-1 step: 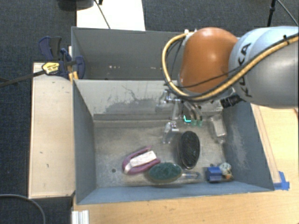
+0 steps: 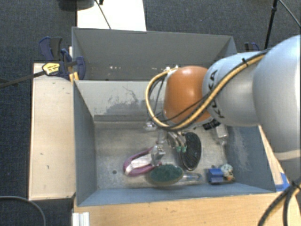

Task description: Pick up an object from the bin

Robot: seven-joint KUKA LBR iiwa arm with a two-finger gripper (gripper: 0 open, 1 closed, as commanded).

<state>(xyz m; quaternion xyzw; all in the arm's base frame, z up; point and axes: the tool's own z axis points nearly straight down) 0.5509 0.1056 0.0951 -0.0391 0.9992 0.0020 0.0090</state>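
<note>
Arm [image 2: 263, 79]: grey and bulky, entering from the right and crossing above the right half of the bin [image 2: 87, 140]. An orange cover [image 2: 183, 95] sits on its wrist, with looped cables [image 2: 151, 102] round it.

Gripper [image 2: 159, 155]: pointing down to the bin floor, near the middle of the front part, low over the right end of the purple piece. Whether it is spread or pressed together cannot be told.

Purple piece [image 2: 137, 164]: long, with a purple edge and a pale inside. It lies flat on the floor towards the front wall, left of the gripper. Whether the gripper touches it cannot be told.

Green oval pad [image 2: 163, 174]: flat, just in front of the gripper and against the purple piece's right end.

Black oval object [image 2: 192, 152]: lying just right of the gripper, partly under the wrist.

Blue toy [image 2: 216, 175]: small, near the front wall, well right of the green pad.

Clear piece [image 2: 192, 177]: small, between the green pad and the blue toy.
</note>
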